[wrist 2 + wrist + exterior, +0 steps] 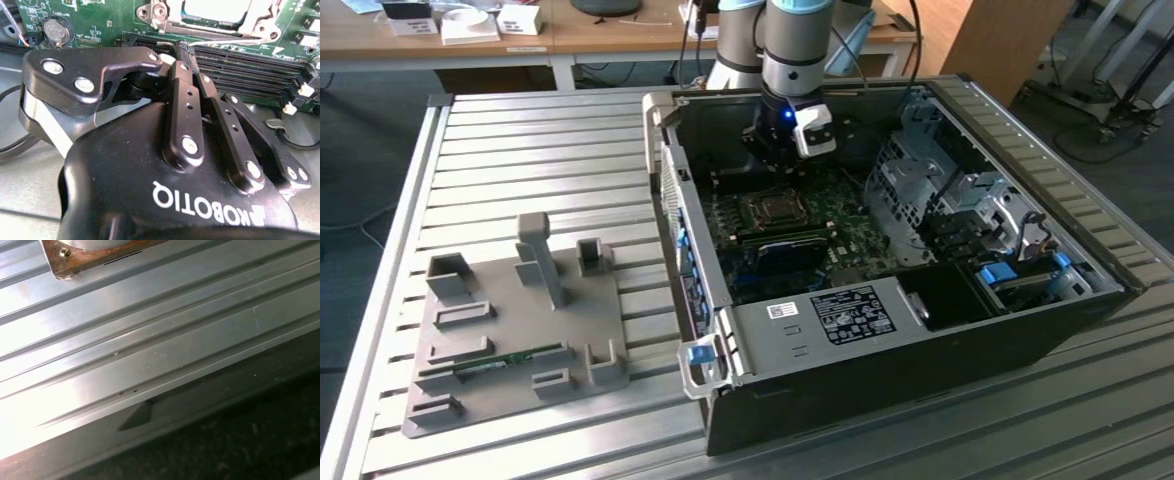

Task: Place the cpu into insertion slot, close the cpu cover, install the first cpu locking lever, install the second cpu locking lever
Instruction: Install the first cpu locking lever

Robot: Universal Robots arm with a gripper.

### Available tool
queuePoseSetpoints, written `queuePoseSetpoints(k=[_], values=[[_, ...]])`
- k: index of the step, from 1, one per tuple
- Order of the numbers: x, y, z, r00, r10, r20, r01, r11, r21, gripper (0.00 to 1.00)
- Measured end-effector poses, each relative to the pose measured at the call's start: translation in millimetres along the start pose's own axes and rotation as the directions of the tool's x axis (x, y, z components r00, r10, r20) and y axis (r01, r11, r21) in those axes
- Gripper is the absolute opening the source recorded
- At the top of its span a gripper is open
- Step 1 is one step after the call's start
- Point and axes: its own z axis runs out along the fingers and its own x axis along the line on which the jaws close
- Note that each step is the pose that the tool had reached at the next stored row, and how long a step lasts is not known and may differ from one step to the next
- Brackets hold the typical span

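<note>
The pincer point(175, 52) sits in the middle of the second wrist view, its black fingers point(182, 95) drawn together to a clenched tip with nothing between them. That tip hangs just above the long black memory slots point(250, 65) on the green motherboard point(90, 20), and whether it touches them I cannot tell. At the top edge of that view, past the fingertips, is the insertion slot point(215, 20), and the cpu point(212, 9) lies in it, a pale flat square. The cpu cover point(175, 22) shows as a silvery frame around the chip, its window open over the metal top; whether it is pressed fully flat I cannot tell. A thin wire lever point(220, 41) runs along the slot's near edge, just beyond the fingertips. A round coin battery point(56, 30) sits at upper left.

In the exterior view, the arm point(794, 40) comes down from the top centre into the open computer case point(894, 350), which lies on its side on the ribbed metal tabletop point(520, 150). The pincer point(781, 160) hangs low inside the case, just above the slot point(777, 210) at centre frame. Inside the case sit the motherboard, a metal drive cage point(921, 170) at right and a grey metal box with a white label point(854, 315) near the front. At lower left, well apart from the case, a grey fixture tray point(507, 330) holds 1 small green board point(500, 362).

The first wrist view looks across ribbed metal with a rusty plate point(75, 255) at upper left.
</note>
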Motion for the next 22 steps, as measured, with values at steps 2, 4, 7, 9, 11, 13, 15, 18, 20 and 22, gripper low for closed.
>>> queuePoseSetpoints(k=[2, 4, 7, 9, 11, 13, 15, 18, 20, 22], values=[[0.1, 0.0, 0.1, 1.0, 0.001, -0.0039, -0.001, 1.0, -0.0093, 0.11], [0.1, 0.0, 0.1, 1.0, 0.002, -0.0059, -0.002, 0.9999, -0.0141, 0.11], [0.0, -0.2, 0.2, 1.0, 0.001, -0.0063, -0.001, 0.9999, -0.0154, 0.11], [-0.1, -0.6, 0.2, 1.0, 0.001, -0.0058, -0.001, 0.9999, -0.0155, 0.11], [-0.3, -0.8, 0.2, 1.0, 0.001, -0.0044, -0.001, 0.9999, -0.0161, 0.11], [-0.3, -1.0, 0.2, 1.0, 0.001, -0.0033, -0.001, 0.9999, -0.0165, 0.11], [-0.4, -1.1, 0.1, 1.0, 0.001, -0.0031, -0.001, 0.9999, -0.0165, 0.11], [-0.3, -1.1, 0.1, 1.0, 0.001, -0.003, -0.001, 0.9999, -0.0165, 0.11], [-0.4, -1.1, -0.7, 1.0, 0.001, -0.0031, -0.001, 0.9999, -0.0166, 0.11], [-0.7, -0.6, -4.2, 1.0, 0.001, -0.0042, -0.001, 0.9998, -0.0197, 0.11]])
